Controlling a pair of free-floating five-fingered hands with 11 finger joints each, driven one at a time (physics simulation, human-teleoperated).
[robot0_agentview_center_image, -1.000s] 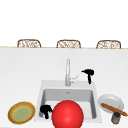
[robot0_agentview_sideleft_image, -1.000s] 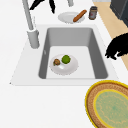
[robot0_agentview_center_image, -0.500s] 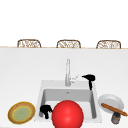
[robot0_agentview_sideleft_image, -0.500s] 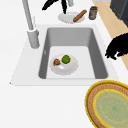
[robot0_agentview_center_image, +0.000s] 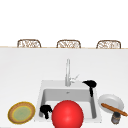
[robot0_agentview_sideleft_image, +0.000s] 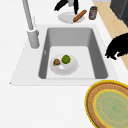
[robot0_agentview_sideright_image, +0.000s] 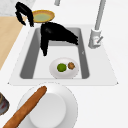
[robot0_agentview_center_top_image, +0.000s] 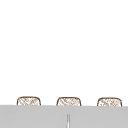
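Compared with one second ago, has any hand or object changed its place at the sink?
Only the right hand visibly moved, going lower. The left hand hangs at the sink's front left corner, and the right hand hovers over its right rim, fingers pointing down. The plate with two small fruits lies in the basin.

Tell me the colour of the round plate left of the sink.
The round plate has a pale green centre, brown ring and yellow rim, clearest in the left side view.

No readable text, labels or numbers anywhere; jar (robot0_agentview_center_image: 115, 118) label blurred, nothing legible on it
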